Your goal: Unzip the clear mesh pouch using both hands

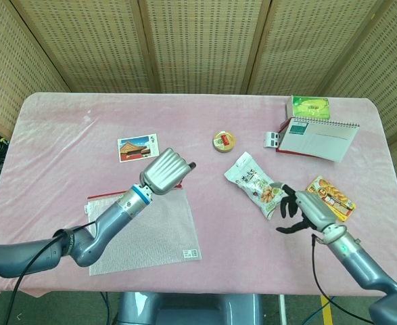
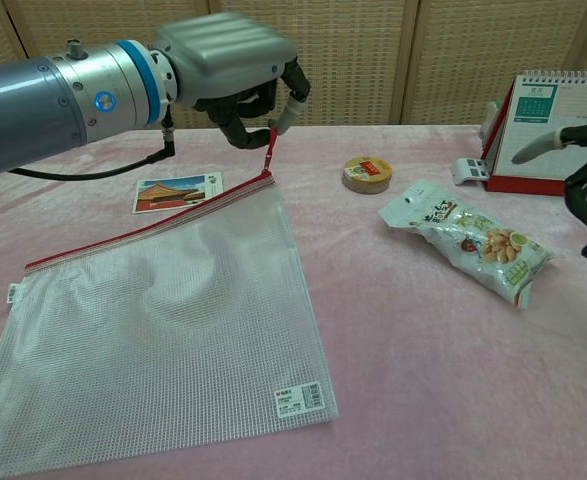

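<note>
While held with its far edge up off the pink bench [image 1: 69,122], front left: clear mesh pouch [image 2: 163,320], red zip closed. Left hand [image 2: 228,65] curled, pinching the red zip pull [image 2: 269,150] at the pouch's far corner. Right hand [image 1: 305,208] spread, empty, beside the snack bag [image 1: 258,184].

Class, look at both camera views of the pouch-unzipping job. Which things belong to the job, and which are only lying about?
Part of the job:
clear mesh pouch
red zipper pull, pinched by the left hand
right hand, open, holding nothing

Lying about:
postcard
round tin
snack bag
yellow packet
desk calendar
green box
</note>
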Controlling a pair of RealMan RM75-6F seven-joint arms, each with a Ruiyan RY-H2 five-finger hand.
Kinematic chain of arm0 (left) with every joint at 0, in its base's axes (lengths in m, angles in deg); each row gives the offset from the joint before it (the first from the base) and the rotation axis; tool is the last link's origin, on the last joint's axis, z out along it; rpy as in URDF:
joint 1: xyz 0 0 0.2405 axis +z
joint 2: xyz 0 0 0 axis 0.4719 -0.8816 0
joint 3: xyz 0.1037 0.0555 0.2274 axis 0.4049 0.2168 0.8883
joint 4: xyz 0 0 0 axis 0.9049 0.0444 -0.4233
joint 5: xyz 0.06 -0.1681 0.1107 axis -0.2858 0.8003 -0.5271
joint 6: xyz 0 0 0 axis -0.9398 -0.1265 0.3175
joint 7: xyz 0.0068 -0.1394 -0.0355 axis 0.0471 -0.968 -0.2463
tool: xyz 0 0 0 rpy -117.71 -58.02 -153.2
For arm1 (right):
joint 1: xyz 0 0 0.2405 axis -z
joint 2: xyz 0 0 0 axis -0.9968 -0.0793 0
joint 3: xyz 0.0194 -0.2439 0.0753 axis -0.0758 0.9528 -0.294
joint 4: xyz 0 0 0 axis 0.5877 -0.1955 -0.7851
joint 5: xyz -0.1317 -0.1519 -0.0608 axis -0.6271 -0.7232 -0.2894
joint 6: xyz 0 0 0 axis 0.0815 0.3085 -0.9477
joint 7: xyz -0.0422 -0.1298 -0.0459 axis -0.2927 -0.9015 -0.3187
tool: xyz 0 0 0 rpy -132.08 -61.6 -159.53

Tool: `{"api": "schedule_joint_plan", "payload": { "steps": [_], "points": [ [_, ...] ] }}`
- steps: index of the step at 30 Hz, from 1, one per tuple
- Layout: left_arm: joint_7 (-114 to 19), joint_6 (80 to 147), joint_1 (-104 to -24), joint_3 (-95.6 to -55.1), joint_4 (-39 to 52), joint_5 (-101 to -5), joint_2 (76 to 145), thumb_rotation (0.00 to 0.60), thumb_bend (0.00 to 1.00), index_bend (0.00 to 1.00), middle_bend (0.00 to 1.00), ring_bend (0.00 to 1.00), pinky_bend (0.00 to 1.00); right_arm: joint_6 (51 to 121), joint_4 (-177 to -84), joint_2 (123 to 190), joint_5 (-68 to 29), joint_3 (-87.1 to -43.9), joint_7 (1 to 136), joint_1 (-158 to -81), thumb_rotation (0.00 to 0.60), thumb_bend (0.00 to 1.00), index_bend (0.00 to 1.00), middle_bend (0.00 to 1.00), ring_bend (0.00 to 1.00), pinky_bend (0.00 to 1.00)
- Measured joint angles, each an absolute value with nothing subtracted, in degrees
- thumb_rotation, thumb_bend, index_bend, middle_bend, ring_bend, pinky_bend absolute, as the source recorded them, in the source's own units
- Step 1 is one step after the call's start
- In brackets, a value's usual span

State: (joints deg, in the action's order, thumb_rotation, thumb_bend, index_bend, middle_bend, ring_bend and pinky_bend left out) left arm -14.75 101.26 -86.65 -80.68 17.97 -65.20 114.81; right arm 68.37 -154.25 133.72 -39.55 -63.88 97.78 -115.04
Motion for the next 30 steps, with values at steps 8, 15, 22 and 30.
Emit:
{"api": "schedule_joint_plan", "payload": {
  "steps": [8, 15, 22, 30],
  "points": [
    [-10.43, 100.87, -87.88, -82.17, 20.34, -57.95, 115.37, 0.600, 0.53, 0.85, 0.93, 0.85, 1.00, 57.45, -154.67, 138.53, -29.22, -66.75, 101.49, -123.73, 0.600, 0.00, 0.24, 0.87, 0.87, 1.00],
    [-8.11, 101.33, -89.76, -82.79, 21.34, -54.74, 116.69, 0.600, 0.53, 0.85, 0.93, 0.85, 1.00, 52.56, -153.31, 142.86, -20.29, -69.68, 102.59, -128.24, 0.600, 0.00, 0.29, 0.88, 0.88, 1.00],
    [-7.74, 101.98, -90.69, -82.92, 21.64, -54.28, 117.08, 0.600, 0.53, 0.85, 0.93, 0.85, 1.00, 50.36, -150.09, 147.04, -13.13, -70.89, 101.75, -131.83, 0.600, 0.00, 0.34, 0.88, 0.88, 1.00],
    [-6.38, 103.02, -91.70, -82.74, 21.26, -53.38, 117.91, 0.600, 0.53, 0.85, 0.93, 0.85, 1.00, 50.25, -149.33, 149.69, -7.44, -72.11, 101.18, -133.49, 0.600, 0.01, 0.38, 0.89, 0.89, 1.00]
  ]
}}
